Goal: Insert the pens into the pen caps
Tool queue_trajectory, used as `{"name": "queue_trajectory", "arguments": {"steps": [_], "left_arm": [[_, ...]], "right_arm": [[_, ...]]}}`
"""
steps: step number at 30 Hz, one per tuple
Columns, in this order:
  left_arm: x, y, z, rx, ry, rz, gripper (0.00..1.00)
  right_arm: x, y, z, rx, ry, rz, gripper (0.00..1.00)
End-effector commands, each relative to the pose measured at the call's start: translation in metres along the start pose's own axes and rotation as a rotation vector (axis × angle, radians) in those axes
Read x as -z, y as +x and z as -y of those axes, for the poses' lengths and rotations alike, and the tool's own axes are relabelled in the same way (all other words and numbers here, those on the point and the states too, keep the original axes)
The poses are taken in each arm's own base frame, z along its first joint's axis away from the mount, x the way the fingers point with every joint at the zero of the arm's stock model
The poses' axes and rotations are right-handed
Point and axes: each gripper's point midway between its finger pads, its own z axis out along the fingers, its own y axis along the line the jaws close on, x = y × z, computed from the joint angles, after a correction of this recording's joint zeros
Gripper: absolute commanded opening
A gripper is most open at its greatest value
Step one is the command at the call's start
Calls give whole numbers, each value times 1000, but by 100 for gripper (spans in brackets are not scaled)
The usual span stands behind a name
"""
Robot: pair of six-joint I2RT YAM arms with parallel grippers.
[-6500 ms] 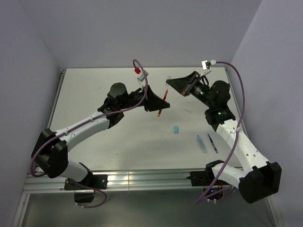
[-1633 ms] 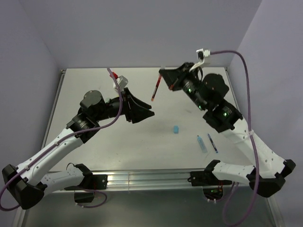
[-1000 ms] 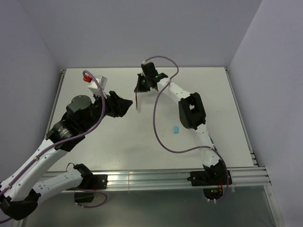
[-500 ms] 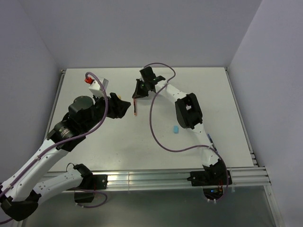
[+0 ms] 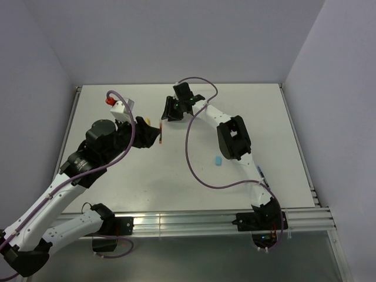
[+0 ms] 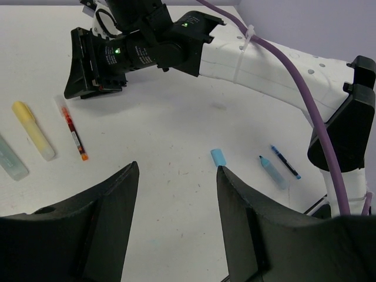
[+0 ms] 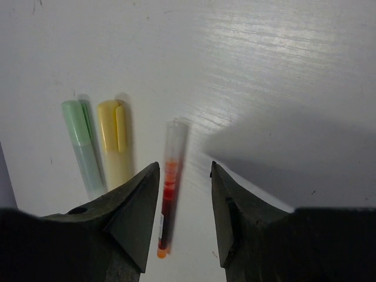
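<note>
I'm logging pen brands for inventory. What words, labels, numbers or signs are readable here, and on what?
No text can be read in any view.
Red pen: dark marks on its pale barrel band, too small and blurred to read.
Yellow marker and dark blue pen: no print can be made out.

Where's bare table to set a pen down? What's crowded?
Free: far right of the table, beyond the right arm; also the near-centre strip between the left arm and the light blue cap. Crowded: far centre-left, where green marker, yellow marker and red pen lie side by side in front of the right gripper.
</note>
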Motion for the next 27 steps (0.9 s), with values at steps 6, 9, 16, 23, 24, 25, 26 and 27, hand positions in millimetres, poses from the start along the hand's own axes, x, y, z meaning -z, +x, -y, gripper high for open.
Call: {"name": "queue_trajectory", "arguments": {"steps": [6, 9, 16, 23, 24, 25, 26, 27], "left_arm": [[4, -9, 1, -15, 35, 42, 60], [5, -6, 2, -8, 52, 35, 60], [3, 1, 5, -3, 75, 7, 61], [5, 6, 11, 9, 113, -14, 61], [5, 8, 13, 16, 127, -19, 61], [4, 12, 13, 18, 133, -30, 61], [3, 12, 13, 22, 130, -32, 61], [3, 13, 15, 22, 141, -37, 61]], "right_arm": [[75, -71, -53, 73, -50, 222, 49], [110, -88, -51, 92, 12, 286, 49], [225, -65, 35, 10, 328, 357, 48], [319, 14, 127, -146, 512, 401, 48], [344, 16, 136, -176, 518, 457, 48], [341, 39, 157, -212, 556, 422, 48], [347, 48, 166, -234, 559, 421, 48], [362, 52, 183, -281, 589, 447, 48]]}}
